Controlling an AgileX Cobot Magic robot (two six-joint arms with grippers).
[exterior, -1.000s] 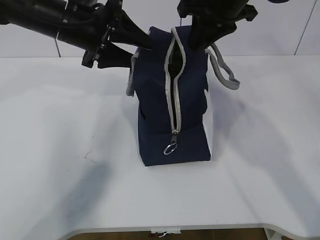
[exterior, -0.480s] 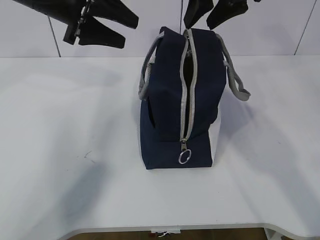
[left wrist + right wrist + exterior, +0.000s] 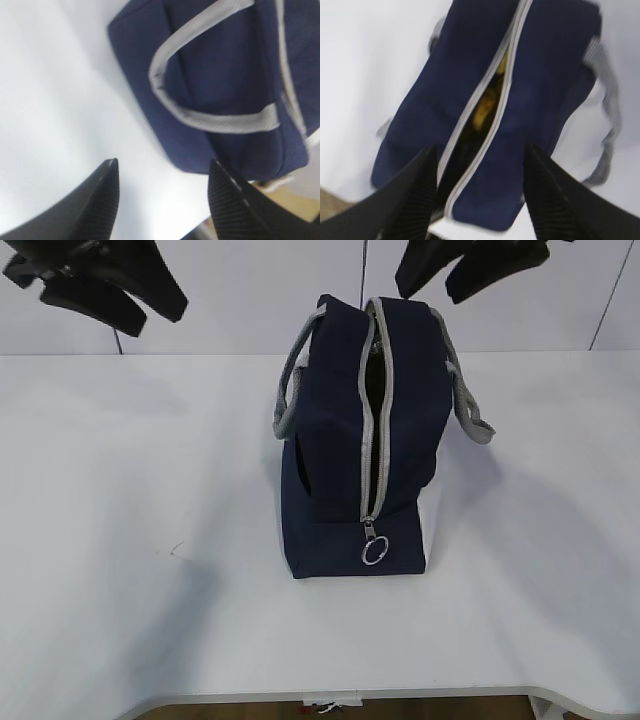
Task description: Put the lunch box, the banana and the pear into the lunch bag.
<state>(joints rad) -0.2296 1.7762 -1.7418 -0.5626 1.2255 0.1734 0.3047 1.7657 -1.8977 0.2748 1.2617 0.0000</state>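
Observation:
The navy lunch bag stands upright on the white table, its grey zipper open along the top and down the front to the ring pull. In the right wrist view the bag shows a yellow fruit through the slit; I cannot tell banana from pear. The lunch box is hidden. My left gripper is open and empty, high up to the left of the bag; its wrist view shows the bag's side. My right gripper is open and empty above the bag's top.
The bag's grey handles hang out to the left and to the right. The white table runs around the bag, with its front edge near the bottom of the exterior view.
Both grippers have let go of the bag's top and lifted away, the left one moving far to the left. The bag has settled upright and its handles have dropped.

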